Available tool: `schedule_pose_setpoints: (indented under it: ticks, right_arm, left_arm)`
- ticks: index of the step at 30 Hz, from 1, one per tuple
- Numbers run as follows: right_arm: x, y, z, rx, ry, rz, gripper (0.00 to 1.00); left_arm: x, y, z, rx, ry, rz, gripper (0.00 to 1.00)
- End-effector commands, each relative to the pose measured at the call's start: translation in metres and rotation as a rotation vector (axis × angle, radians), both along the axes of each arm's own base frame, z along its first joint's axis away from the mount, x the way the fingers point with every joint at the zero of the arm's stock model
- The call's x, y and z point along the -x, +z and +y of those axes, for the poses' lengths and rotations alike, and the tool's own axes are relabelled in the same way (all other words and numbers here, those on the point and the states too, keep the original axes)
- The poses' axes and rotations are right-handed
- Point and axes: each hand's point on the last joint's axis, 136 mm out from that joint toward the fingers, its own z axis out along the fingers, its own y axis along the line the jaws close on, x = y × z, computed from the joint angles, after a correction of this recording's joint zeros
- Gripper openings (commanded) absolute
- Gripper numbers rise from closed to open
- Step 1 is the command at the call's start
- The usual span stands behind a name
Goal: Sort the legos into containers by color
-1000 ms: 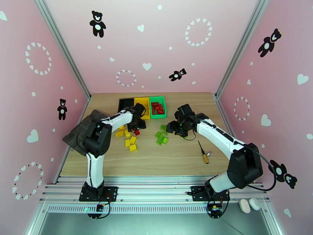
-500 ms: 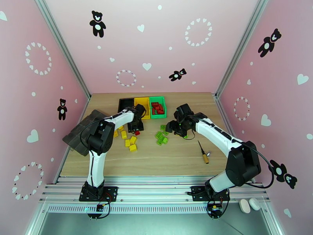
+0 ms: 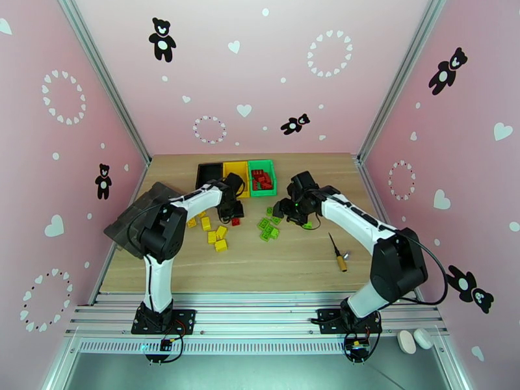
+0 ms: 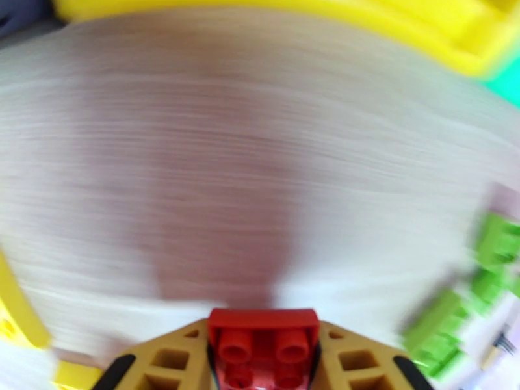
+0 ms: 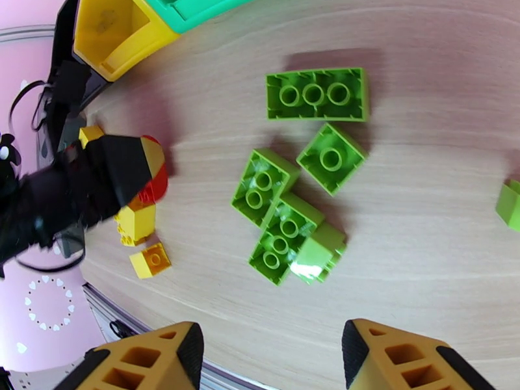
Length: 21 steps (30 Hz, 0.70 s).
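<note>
My left gripper (image 4: 263,334) is shut on a red lego (image 4: 263,351), its jaws pressing both sides. From above, this gripper (image 3: 233,212) is in front of the yellow container (image 3: 236,171), just above the table. Yellow legos (image 3: 214,232) lie to its left and green legos (image 3: 268,227) to its right. My right gripper (image 5: 270,359) stands open over the green legos (image 5: 286,209) with nothing between its fingers. The black container (image 3: 209,173) sits left of the yellow one. The green container (image 3: 273,180) on the right holds red legos (image 3: 262,179).
A small wooden-handled screwdriver (image 3: 338,253) lies on the table at the right front. A dark grey segmented tray (image 3: 140,212) hangs over the table's left edge. In the left wrist view, bare wood stretches ahead to the yellow container's wall (image 4: 325,8).
My left gripper has closed on the red lego and shifted slightly right. The right arm has drawn a little to the left over the green legos.
</note>
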Motion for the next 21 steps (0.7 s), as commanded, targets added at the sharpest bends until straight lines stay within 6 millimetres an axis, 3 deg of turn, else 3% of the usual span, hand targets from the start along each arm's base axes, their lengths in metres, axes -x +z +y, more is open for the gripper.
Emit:
schedule_pose_setpoints:
  ticks: [1,9,16,21]
  right_arm:
    - [-0.016,0.009,0.014,-0.041,-0.003,-0.021,0.61]
    - [-0.041,0.011,0.032,-0.082,0.005,-0.019,0.61]
    - [-0.062,0.021,0.046,-0.11,0.023,-0.033,0.6]
    - [-0.076,0.035,0.038,-0.121,0.003,-0.057,0.6]
  left_arm:
    - [-0.008,0.045,-0.036,0.22,-0.026,-0.057,0.35]
    - [-0.021,0.084,-0.082,0.462,-0.069,-0.063,0.35]
    - [-0.048,0.109,-0.103,0.545,-0.081,-0.099,0.35]
    - [-0.075,0.117,-0.11,0.546,-0.062,-0.127,0.36]
